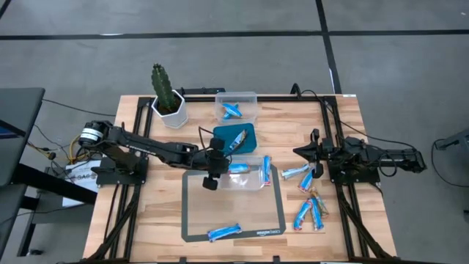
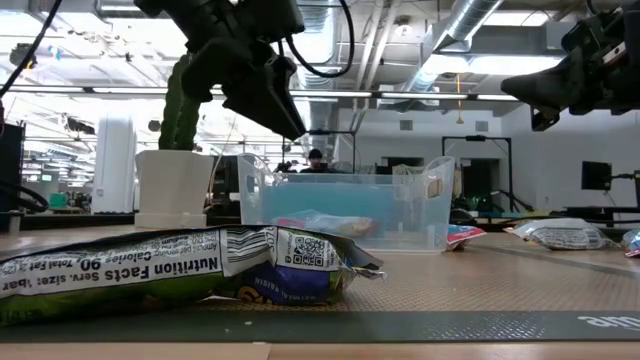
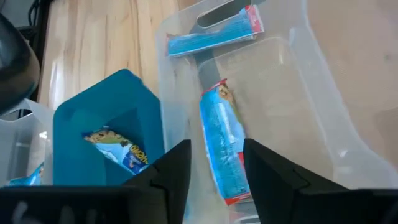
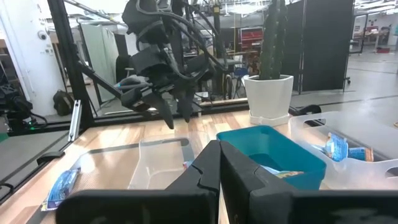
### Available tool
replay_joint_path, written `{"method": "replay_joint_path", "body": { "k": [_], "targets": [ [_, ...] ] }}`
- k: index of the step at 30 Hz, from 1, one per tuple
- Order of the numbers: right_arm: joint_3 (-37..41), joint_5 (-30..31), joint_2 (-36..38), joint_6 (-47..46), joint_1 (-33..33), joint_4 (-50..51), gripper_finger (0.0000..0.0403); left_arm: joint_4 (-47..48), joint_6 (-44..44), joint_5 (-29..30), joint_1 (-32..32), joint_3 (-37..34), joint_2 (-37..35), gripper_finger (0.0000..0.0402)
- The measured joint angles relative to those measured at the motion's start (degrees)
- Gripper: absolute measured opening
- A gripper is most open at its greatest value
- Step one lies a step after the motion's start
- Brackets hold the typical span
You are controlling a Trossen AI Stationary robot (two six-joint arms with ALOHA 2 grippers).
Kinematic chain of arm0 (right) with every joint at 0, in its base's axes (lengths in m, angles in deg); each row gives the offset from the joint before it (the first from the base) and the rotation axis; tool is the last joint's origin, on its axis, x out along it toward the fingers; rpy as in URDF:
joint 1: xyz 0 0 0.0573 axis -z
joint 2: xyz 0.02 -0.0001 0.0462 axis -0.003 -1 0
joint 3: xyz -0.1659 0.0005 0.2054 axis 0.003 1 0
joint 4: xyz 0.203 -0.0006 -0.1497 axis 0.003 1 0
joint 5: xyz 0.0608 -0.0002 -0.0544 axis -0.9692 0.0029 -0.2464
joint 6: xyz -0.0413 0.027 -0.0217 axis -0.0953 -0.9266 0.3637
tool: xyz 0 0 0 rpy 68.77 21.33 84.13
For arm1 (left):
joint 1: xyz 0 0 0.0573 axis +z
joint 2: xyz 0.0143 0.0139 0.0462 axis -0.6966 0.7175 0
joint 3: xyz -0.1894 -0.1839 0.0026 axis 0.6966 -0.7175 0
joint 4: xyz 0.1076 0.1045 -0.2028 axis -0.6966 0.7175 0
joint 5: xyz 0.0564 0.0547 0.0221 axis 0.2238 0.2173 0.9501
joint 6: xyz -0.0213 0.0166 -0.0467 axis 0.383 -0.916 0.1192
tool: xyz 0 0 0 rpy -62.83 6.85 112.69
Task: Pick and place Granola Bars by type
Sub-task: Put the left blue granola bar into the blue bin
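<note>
High view: the left gripper (image 1: 211,178) hangs over the near clear container (image 1: 245,173) at the middle of the wooden table (image 1: 157,213), its two dark fingers (image 3: 177,168) spread apart and holding nothing, as the left wrist view shows. Directly below them a blue granola bar (image 3: 224,144) lies loose on the floor of that container, and a second blue bar (image 3: 214,34) lies outside the container, along its right side. At 12 o'clock from the gripper sits the teal container (image 1: 234,137) with one darker-wrapped bar (image 1: 236,139) inside; farther on at 12 o'clock a second clear container (image 1: 236,105) holds two crossed blue bars (image 1: 232,111). A potted cactus (image 1: 167,97) stands at 10 o'clock from the table's centre. The right gripper (image 1: 300,152) waits at 3 o'clock, above the table, fingers pressed together. Around it, at 4 o'clock from the centre, lie the unsorted granola bars (image 1: 308,204), mostly blue with one brownish among them, some on the bare wood. One more blue bar (image 1: 223,232) lies at 6 o'clock on the edge of the dark-bordered mat (image 1: 195,216), well apart from the others.
</note>
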Motion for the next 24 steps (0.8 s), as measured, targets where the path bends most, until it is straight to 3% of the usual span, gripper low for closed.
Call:
{"method": "replay_joint_path", "body": {
  "k": [10, 24],
  "targets": [
    [0.0, 0.0, 0.0, 0.0, 0.0, 0.0, 0.0000, -0.2, 11.7, -0.5, -9.0, 0.0, -0.6, 0.0138],
    [0.0, 0.0, 0.0, 0.0, 0.0, 0.0, 0.0000, 1.0, 46.5, -10.2, -21.3, 0.0, -0.5, 0.0137]
  ]
}}
